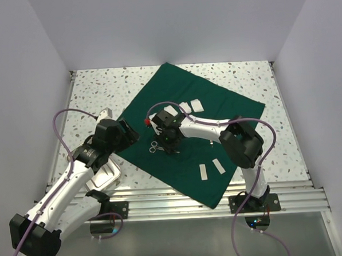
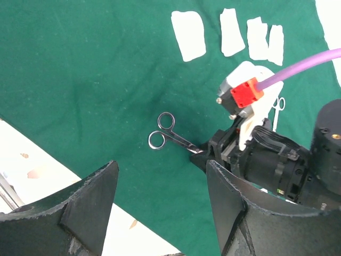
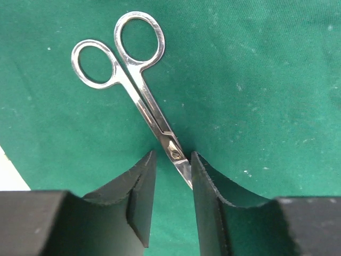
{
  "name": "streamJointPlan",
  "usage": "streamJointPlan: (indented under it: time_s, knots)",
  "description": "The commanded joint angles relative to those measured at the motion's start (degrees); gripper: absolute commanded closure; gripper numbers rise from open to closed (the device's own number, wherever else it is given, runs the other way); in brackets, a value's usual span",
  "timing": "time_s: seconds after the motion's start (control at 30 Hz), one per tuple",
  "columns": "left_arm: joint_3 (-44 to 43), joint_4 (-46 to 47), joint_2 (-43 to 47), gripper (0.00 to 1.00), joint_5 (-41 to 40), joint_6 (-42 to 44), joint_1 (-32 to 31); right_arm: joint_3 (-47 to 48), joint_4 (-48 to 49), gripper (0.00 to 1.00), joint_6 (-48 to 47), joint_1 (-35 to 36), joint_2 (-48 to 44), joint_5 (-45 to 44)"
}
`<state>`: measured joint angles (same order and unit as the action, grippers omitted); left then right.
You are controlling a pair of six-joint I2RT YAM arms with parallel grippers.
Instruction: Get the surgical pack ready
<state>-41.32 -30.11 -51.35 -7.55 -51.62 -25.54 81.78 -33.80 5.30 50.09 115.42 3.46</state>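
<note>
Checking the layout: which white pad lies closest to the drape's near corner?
The upright pad, left of the slanted one; the rest lie farther back.

Steel scissors lie on the green drape below white pads.

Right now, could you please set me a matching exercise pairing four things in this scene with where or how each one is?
Things:
1. scissors
2. steel tray
3. left hand
4. white pads

Places or states:
A. open, holding nothing
B. scattered on the green drape
C. on the bare table, off the drape
D. blades between the fingers of the right hand

Pairs: 1-D, 2-C, 3-A, 4-B.
</note>
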Motion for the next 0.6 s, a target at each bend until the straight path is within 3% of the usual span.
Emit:
streamJointPlan:
  time_s: [0.0,0.17,0.27,0.3,0.57]
  knots:
    - [0.89,0.58,1.25,0.29,-0.36,1.25,-0.21,2.33,-2.67,0.64,-1.26,0.54,2.09,-3.2]
    - [1.15,0.75,1.69,0.29,0.34,1.52,-0.21,3.56,-4.78,0.74,-1.43,0.63,4.11,-3.29]
    - [1.59,0.49,2.22,0.28,0.87,1.52,-0.21,3.56,-5.57,0.89,-1.52,0.72,5.43,-5.39]
    - [2.03,0.84,2.48,0.27,1.31,1.43,-0.21,3.48,-5.57,1.0,-1.43,0.72,5.52,-5.83]
    - [6.69,9.71,-1.73,0.3,11.76,-0.68,-0.21,-0.65,-1.53,1.0,4.53,0.1,-3.96,-0.84]
